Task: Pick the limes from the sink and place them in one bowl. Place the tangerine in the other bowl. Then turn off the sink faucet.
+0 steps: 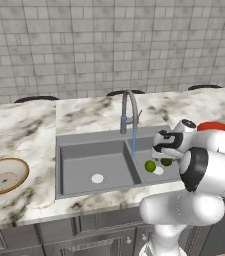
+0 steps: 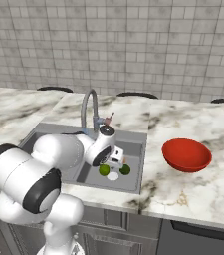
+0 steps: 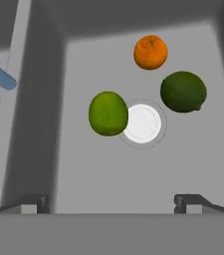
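Note:
Two limes lie in the right basin of the sink [image 1: 79, 160]: a lighter lime [image 3: 108, 113] left of the round white drain [image 3: 142, 123] and a darker lime [image 3: 183, 91] to its right. The orange tangerine [image 3: 151, 52] rests just beyond them. My gripper [image 3: 112, 204] hangs open above the fruit, touching none of it, with both dark fingertips [image 3: 36, 201] spread wide. From the base views the gripper [image 1: 162, 154] hovers over the light lime [image 1: 150, 165] and the dark lime [image 1: 166, 161]. A blue stream runs from the faucet [image 1: 128, 107].
The tan bowl [image 1: 4, 175] sits on the marble counter left of the sink. On the counter to the sink's right stands the red bowl [image 2: 186, 154]. My own arm crosses the sink's front right. A tiled wall closes off the back.

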Controlling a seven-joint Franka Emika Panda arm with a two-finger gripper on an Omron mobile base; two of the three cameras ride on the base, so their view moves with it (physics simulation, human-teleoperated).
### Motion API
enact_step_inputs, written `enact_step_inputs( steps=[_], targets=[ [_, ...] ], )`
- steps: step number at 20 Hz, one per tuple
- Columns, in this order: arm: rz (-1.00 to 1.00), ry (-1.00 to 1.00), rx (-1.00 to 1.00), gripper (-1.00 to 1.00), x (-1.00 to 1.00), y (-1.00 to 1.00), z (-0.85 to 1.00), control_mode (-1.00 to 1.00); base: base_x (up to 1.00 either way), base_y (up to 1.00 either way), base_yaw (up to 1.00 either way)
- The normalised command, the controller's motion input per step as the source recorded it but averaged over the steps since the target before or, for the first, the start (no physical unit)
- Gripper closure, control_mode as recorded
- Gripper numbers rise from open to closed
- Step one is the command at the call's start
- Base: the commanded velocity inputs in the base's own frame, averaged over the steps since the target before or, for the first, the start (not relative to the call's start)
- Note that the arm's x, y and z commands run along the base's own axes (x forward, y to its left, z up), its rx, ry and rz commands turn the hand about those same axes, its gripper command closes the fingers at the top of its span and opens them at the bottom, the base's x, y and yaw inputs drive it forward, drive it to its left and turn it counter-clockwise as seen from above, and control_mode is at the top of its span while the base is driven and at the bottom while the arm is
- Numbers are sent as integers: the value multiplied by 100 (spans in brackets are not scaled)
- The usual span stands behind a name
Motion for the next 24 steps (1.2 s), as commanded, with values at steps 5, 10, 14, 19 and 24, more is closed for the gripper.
enact_step_inputs(
  steps=[5,10,14,19,24],
  targets=[
    [-3,0,3,-100,12,0,-17,-100,0,0,0],
    [-3,0,3,-100,13,0,-14,-100,0,0,0],
    [-3,0,1,-100,11,3,-11,-100,0,0,0],
    [-1,0,0,-100,12,1,-20,-100,0,0,0],
    [0,0,1,-100,16,0,-24,-100,0,0,0]
  ],
)
